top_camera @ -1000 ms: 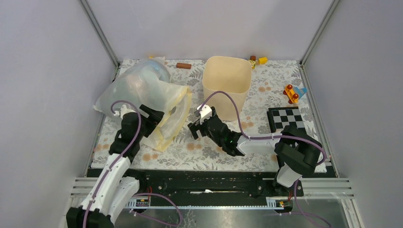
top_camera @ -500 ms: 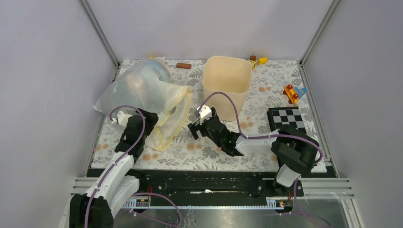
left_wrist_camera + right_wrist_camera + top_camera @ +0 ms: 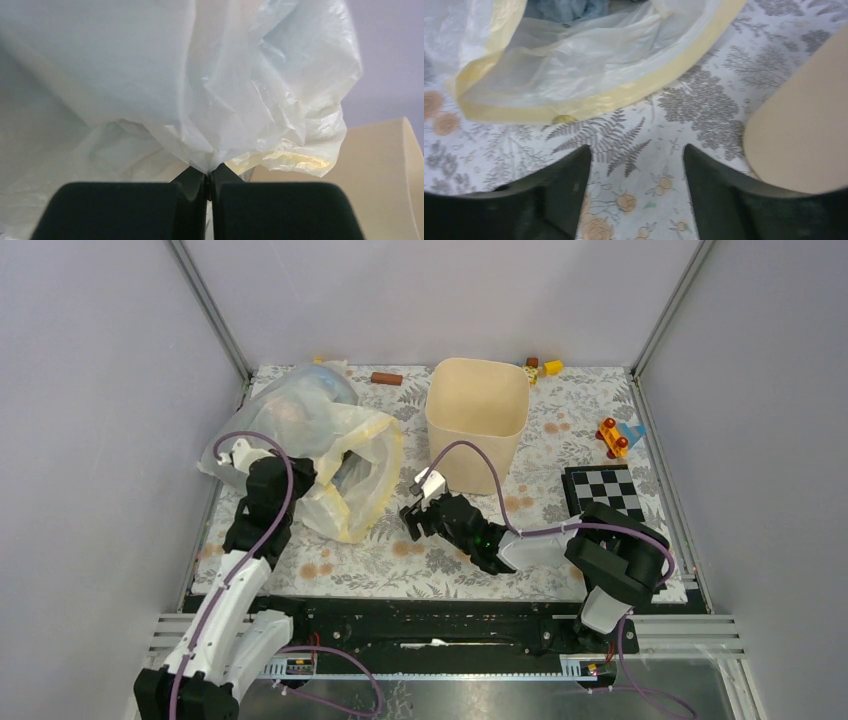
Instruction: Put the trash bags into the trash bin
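Observation:
A bulky clear whitish bag (image 3: 300,420) with a pale yellow rim lies at the left of the table, its mouth facing right. Pale blue trash bags (image 3: 564,7) show crumpled deep inside that mouth. My left gripper (image 3: 305,477) is shut on a fold of the whitish bag's film (image 3: 209,170), and the plastic drapes above the jaws. The cream trash bin (image 3: 478,410) stands upright at the back centre, also in the right wrist view (image 3: 804,125). My right gripper (image 3: 636,155) hangs open over the flowered cloth between the bag's mouth and the bin, holding nothing.
A brown cylinder (image 3: 386,378) and small yellow and brown blocks (image 3: 540,368) lie along the back edge. A red and orange toy (image 3: 613,437) and a chequered board (image 3: 600,490) sit at the right. Grey walls close in three sides.
My left gripper has shut on the whitish bag and drawn it up and to the left, widening the yellow-rimmed mouth. The right gripper has narrowed a little and slid slightly nearer.

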Controlling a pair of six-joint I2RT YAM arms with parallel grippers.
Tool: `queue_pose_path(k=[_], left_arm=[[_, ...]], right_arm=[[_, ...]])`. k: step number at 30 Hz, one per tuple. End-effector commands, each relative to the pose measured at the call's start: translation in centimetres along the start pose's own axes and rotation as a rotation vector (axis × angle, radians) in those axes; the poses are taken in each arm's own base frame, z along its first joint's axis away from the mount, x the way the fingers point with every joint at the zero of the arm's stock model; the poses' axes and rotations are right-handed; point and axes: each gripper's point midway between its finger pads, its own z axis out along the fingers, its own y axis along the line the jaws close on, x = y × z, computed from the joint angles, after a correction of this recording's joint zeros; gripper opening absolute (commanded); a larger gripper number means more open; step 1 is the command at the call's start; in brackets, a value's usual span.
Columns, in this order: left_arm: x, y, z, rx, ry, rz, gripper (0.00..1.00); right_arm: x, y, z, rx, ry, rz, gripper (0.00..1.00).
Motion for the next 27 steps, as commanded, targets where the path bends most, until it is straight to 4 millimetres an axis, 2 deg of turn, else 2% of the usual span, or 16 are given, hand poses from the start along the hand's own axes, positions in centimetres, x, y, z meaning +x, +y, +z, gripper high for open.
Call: queue_pose_path(k=[1,4,6,7,8,11,15,18,20,22,27], left_arm=[[-1.1,-0.5,-2.0,-0.032,0.067,0.142,0.0],[-2.6,0.2,-2.6,-0.138,0.089,0.268,0.0],[-3.4,0.8,-2.8,-0.189,0.088,0.341,0.0],[-3.5,1.7,-3.0,-0.221,0.089,0.386,0.0],[-3.2,2.2,-3.0,-0.226,0.09,0.39,0.0],[-2.8,3.1,-3.2,-0.221,0.063,0.377,0.0],[-3.1,2.7,-3.5,-0.18,0.048,0.405,0.0],[-3.1,3.4,-3.6,-0.215,0.049,0.417,0.0],[-2.4,3.4,-3.5,-0.196,0.072,0.409,0.0],[-2.0,3.2,-3.4,-0.176,0.084,0.404,0.0],[-2.2,3.3,-3.6,-0.178,0.07,0.404,0.0]], right_arm=[[-4.4,3.5,0.1,-0.175,-0.127,0.104,0.64],[-5.6,5.0,0.9,-0.198,-0.146,0.151,0.59],[-6.5,5.8,1.5,-0.195,-0.16,0.169,0.51],[-7.2,6.5,2.3,-0.18,-0.166,0.181,0.46],[-7.4,6.5,2.7,-0.161,-0.167,0.19,0.45],[-7.5,6.4,4.1,-0.112,-0.189,0.252,0.43],[-6.6,6.9,6.3,-0.098,-0.218,0.323,0.42],[-6.0,7.3,8.0,-0.091,-0.224,0.364,0.42],[-5.7,7.6,9.0,-0.093,-0.236,0.388,0.43],[-5.5,7.9,9.9,-0.09,-0.24,0.41,0.5],[-5.3,8.3,12.2,-0.068,-0.243,0.444,0.65]])
